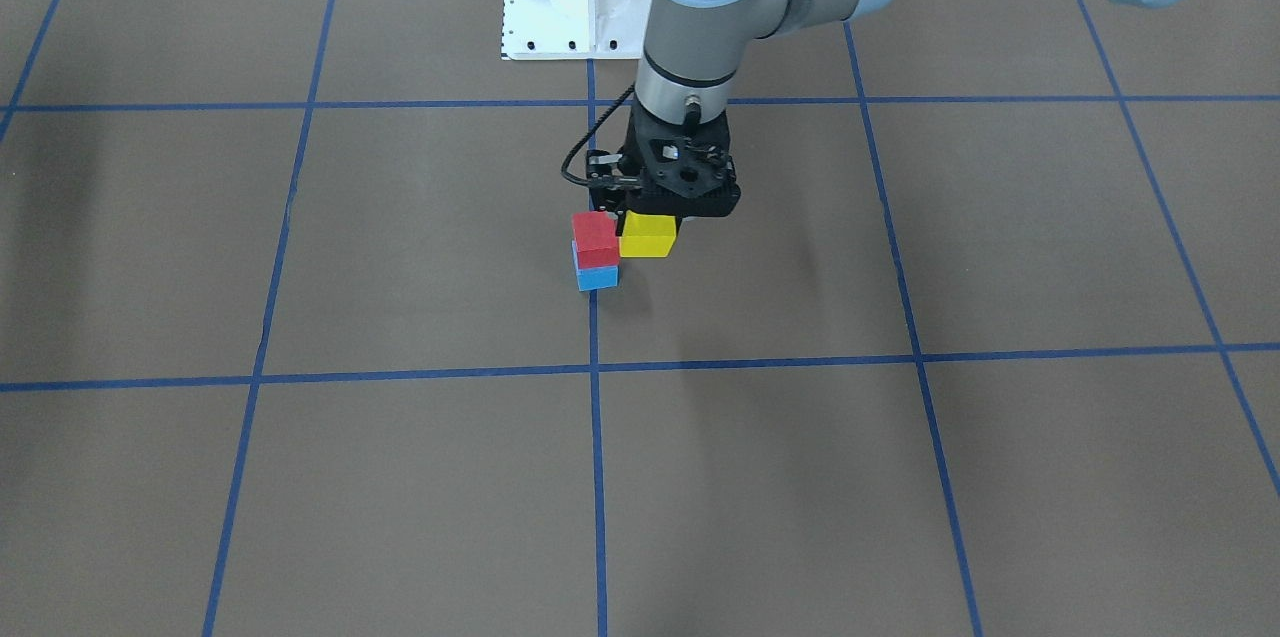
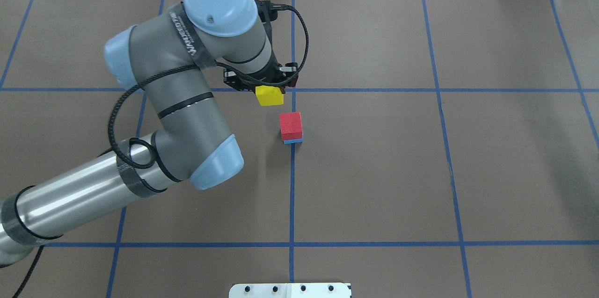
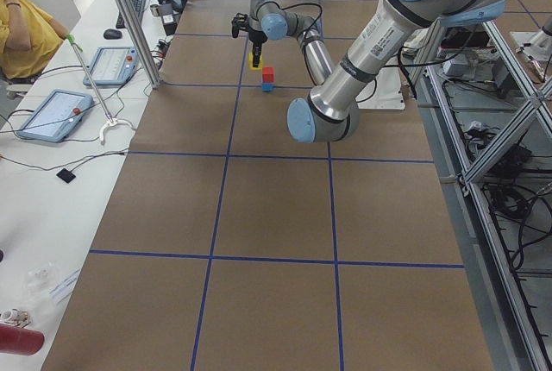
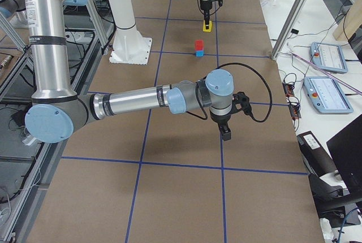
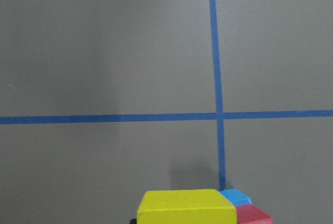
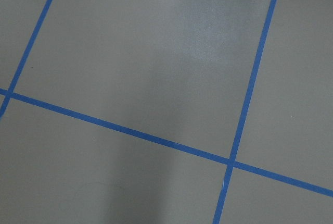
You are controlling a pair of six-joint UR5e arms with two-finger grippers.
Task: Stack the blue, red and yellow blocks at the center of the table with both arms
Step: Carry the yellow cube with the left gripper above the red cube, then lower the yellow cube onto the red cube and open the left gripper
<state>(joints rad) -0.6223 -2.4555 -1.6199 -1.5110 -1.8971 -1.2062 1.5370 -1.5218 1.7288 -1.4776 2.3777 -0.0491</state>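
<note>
Small red cubic block (image 1: 594, 235) noted seated on blue cubic block (image 1: 598, 278) on a tape line of the brown paper-covered counter (image 1: 900, 477); two of three tiers judged done. Yellow cubic block (image 1: 648, 237) is clamped in the left gripper (image 1: 652, 215), just beside the stack, not above it. Topping the stack is left. Right gripper (image 4: 226, 134) is seen well apart; it is empty, but whether it is open or closed cannot be told. Counted: one block per colour, three in all.

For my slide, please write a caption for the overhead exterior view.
The left end effector holds a yellow cubic block near a red cubic block stacked on a blue cubic block.
</note>
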